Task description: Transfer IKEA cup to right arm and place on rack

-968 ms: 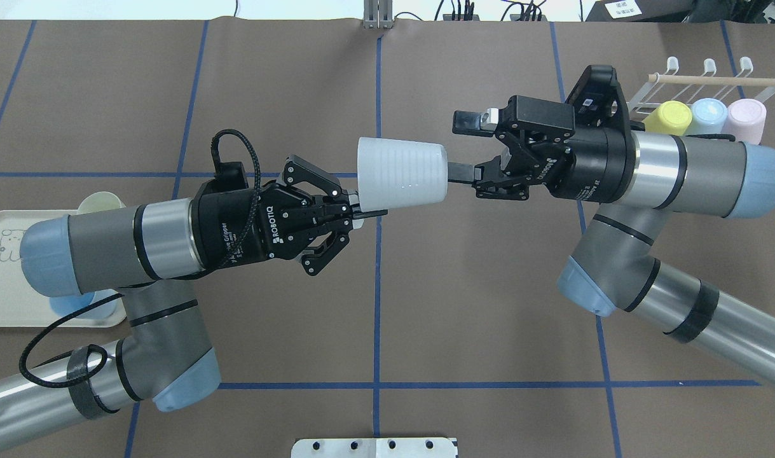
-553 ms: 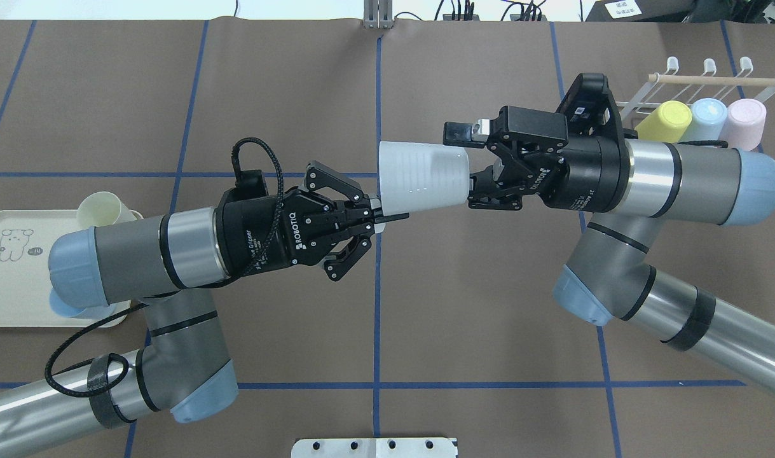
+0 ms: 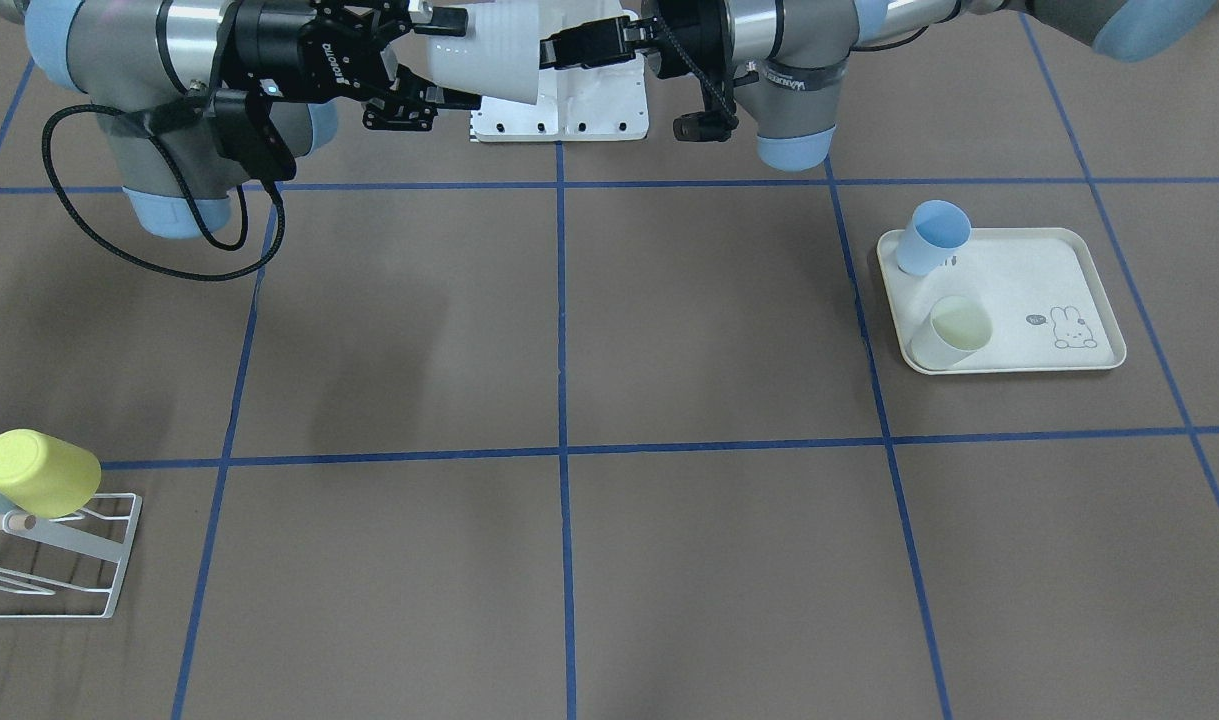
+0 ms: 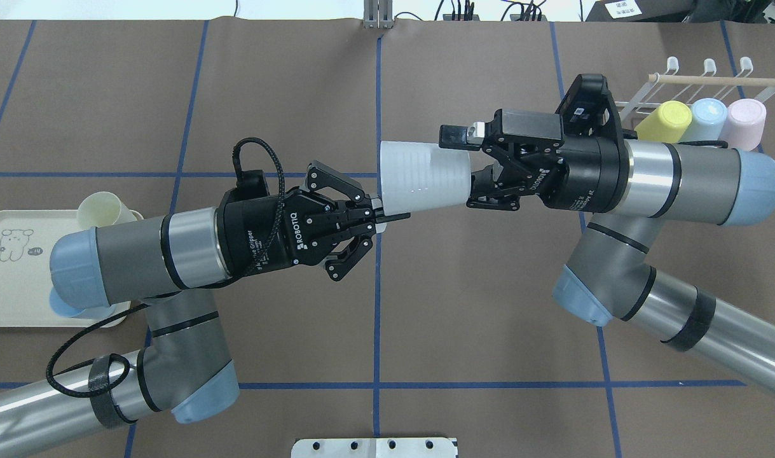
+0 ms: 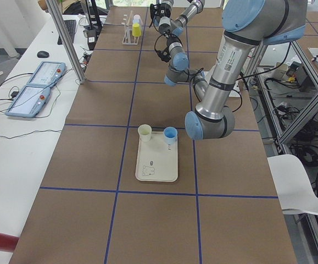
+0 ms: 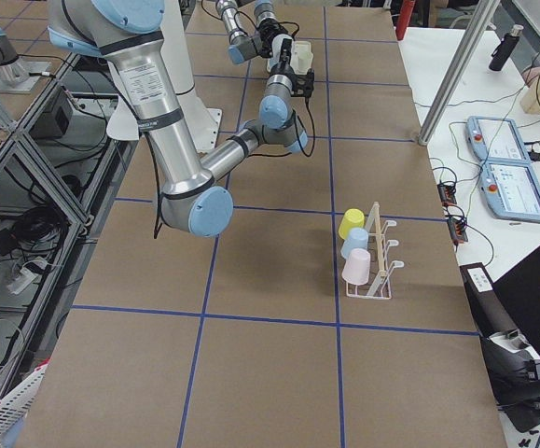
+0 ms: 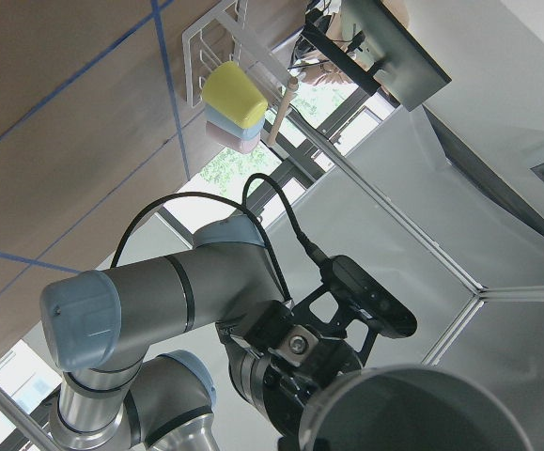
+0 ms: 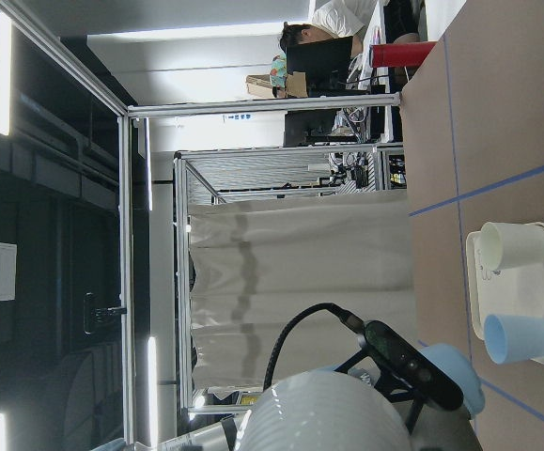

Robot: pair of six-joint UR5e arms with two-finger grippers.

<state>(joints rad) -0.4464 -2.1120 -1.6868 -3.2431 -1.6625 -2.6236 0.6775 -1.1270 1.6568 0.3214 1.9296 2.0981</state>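
The white IKEA cup point(image 4: 425, 176) hangs on its side in mid-air over the table's centre line. My left gripper point(image 4: 376, 215) is shut on its rim at the wide end. My right gripper point(image 4: 458, 164) on the right arm point(image 4: 667, 175) is open, its fingers point(image 4: 454, 135) straddling the cup's narrow base, one above and one mostly hidden behind it. From the front, the cup point(image 3: 489, 55) sits between both grippers at the top edge. The white wire rack point(image 4: 711, 79) stands at the far right, behind the right arm.
A yellow cup point(image 4: 667, 119), a pale blue cup point(image 4: 708, 116) and a pink cup point(image 4: 745, 119) sit upturned on the rack. A cream rabbit-print tray point(image 3: 1069, 260) holds a blue cup point(image 3: 934, 235) and a cream cup point(image 3: 954, 330) on my left.
The two arms closed in on each other and the cup's base slid between the right gripper's fingers. Over the last half second almost nothing moved; the upper right finger dropped slightly.
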